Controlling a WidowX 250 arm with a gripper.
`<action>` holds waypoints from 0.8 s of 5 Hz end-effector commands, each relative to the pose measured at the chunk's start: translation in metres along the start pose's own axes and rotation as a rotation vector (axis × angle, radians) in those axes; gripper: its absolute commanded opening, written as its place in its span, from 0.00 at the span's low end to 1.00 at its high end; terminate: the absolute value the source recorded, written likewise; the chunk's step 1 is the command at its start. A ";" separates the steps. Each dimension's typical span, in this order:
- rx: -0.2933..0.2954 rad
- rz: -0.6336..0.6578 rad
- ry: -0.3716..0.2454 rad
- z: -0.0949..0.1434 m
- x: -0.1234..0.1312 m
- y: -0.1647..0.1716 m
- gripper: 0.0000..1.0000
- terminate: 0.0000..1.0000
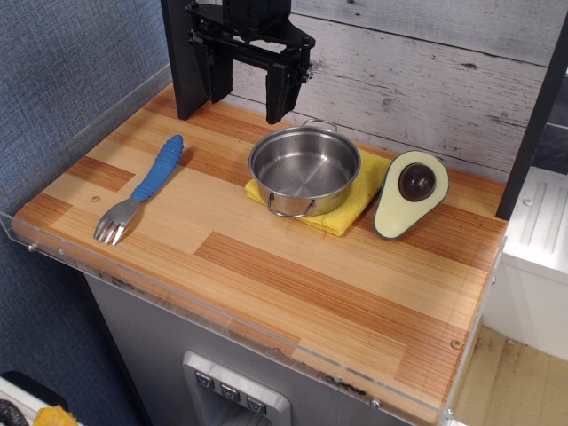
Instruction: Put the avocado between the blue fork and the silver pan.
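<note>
The black tool hangs released, fingers apart, above the rear of the wooden surface. The pear-shaped toy halved avocado lies cut face up to the tool's right, beyond the round shiny steel silver pan. Its long axis runs diagonally, narrow end nearest the camera. The blue-handled fork lies left.

Glossy steel silver pan (mirror-bright) on yellow cloth; wood-grain table.
</note>
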State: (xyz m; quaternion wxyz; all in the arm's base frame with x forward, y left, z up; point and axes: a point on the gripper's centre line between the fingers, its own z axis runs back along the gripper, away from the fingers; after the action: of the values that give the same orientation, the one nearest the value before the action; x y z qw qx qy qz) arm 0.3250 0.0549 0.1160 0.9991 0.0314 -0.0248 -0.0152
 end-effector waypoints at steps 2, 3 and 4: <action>-0.024 -0.169 -0.261 -0.002 0.015 -0.006 1.00 0.00; 0.011 -0.269 -0.403 0.006 0.029 -0.022 1.00 0.00; 0.032 -0.292 -0.435 0.010 0.033 -0.031 1.00 0.00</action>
State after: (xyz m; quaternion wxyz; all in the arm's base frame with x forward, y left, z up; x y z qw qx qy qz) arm 0.3536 0.0217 0.1029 0.9652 0.0377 -0.2025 -0.1613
